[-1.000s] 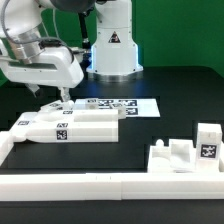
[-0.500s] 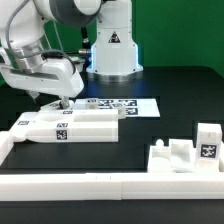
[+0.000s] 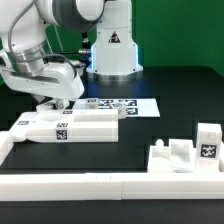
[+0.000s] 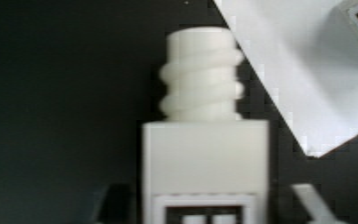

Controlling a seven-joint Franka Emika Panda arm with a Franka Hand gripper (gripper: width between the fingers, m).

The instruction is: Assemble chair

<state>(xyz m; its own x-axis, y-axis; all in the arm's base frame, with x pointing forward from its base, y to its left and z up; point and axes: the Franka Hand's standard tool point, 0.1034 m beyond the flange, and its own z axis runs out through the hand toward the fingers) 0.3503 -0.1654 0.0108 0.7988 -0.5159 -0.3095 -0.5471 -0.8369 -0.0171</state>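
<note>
In the wrist view a white chair part [image 4: 206, 140] with a square body and a ribbed, screw-like tip lies between the two fingers of my gripper [image 4: 208, 205]. A dark gap shows on each side of it, so the jaws are open around it and not touching. A tag shows on the part near the jaws. In the exterior view my gripper [image 3: 58, 100] is low just behind the left half of a group of long white tagged chair parts [image 3: 75, 122]. The part between the fingers shows there below the hand.
The marker board [image 3: 122, 104] lies just behind the long parts; its corner [image 4: 318, 70] shows in the wrist view. More white chair parts [image 3: 180, 157] and a tagged block [image 3: 207, 142] stand at the exterior view's right. A white rail [image 3: 70, 186] edges the front. The arm's base [image 3: 112, 50] stands behind.
The arm has dropped lower, bringing the gripper down just behind the left half of the long white parts.
</note>
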